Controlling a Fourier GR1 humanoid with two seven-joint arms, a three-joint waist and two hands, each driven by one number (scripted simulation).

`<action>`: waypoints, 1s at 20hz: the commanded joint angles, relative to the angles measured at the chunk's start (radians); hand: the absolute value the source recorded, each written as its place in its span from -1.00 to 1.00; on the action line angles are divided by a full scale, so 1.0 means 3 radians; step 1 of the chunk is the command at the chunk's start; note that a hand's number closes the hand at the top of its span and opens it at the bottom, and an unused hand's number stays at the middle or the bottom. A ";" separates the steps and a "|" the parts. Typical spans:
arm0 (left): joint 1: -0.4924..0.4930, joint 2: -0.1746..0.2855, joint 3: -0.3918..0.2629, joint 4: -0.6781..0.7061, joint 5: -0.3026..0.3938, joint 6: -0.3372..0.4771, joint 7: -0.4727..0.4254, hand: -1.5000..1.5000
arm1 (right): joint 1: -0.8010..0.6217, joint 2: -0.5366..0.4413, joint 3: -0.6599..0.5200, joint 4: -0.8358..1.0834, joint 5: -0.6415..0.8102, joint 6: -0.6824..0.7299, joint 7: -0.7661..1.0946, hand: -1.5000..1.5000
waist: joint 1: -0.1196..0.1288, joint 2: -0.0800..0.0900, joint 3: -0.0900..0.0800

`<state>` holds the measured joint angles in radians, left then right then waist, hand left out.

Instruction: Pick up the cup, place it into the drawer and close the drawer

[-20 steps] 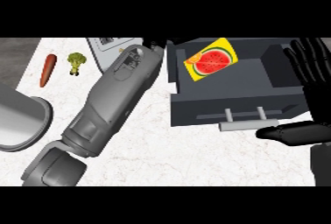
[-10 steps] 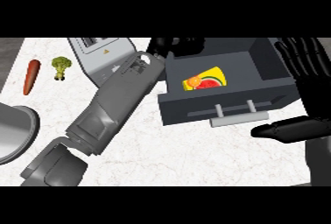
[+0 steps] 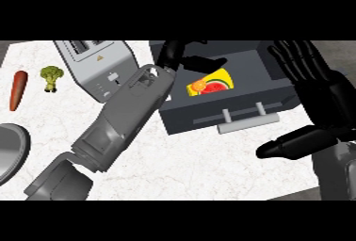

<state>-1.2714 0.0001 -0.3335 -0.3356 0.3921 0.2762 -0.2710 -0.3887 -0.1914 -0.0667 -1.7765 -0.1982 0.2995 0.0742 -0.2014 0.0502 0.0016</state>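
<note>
Toaster [image 3: 94,66], carrot [image 3: 17,89] and broccoli [image 3: 50,77] have not moved on the table [image 3: 208,162] since a moment ago; the left hand [image 3: 177,54] stays over the open drawer's [image 3: 191,122] far left corner, its grip impossible to tell. The cup [image 3: 208,85] lies inside the drawer just beside it; the right hand [image 3: 319,89] is spread at the right

Kitchen, white marbled counter [image 3: 208,164], silver toaster [image 3: 97,66], carrot [image 3: 17,89] and broccoli [image 3: 50,76] beside it, open drawer [image 3: 201,117]

Toaster [image 3: 97,66] top-L; carrot [image 3: 17,89] & broccoli [image 3: 50,76] L of it; grey bowl [image 3: 10,150] at L edge.
</note>
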 commanded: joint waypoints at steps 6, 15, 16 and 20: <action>0.0011 0.0000 0.0176 -0.0273 0.0579 -0.0106 -0.0503 -1.00 | -0.0061 -0.0052 0.0524 0.0012 -0.0507 0.0775 0.0209 1.00 | 0.0034 -0.0017 -0.0007; -0.0037 0.0000 0.0185 -0.0177 0.0811 0.0186 -0.0716 -1.00 | 0.0245 -0.0678 0.0886 -0.0057 0.0359 0.1132 0.0487 -1.00 | 0.0340 -0.0107 -0.0002; -0.0001 0.0000 0.0209 -0.0143 0.0807 0.0160 -0.0763 -1.00 | 0.0201 -0.0734 0.0817 -0.0018 0.0642 0.1077 0.0298 -1.00 | 0.0395 -0.0101 0.0000; 0.0245 0.0000 0.0176 -0.0307 0.0898 0.0116 -0.0904 -1.00 | 0.0437 -0.0699 0.1038 0.0055 0.1362 0.0770 0.0082 -1.00 | 0.0558 -0.0143 -0.0001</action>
<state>-1.2419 -0.0001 -0.2697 -0.3958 0.6413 0.3079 -0.5057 -0.3022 -0.3944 0.2078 -1.7966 0.0387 0.5861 0.1525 -0.0802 0.0164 0.0008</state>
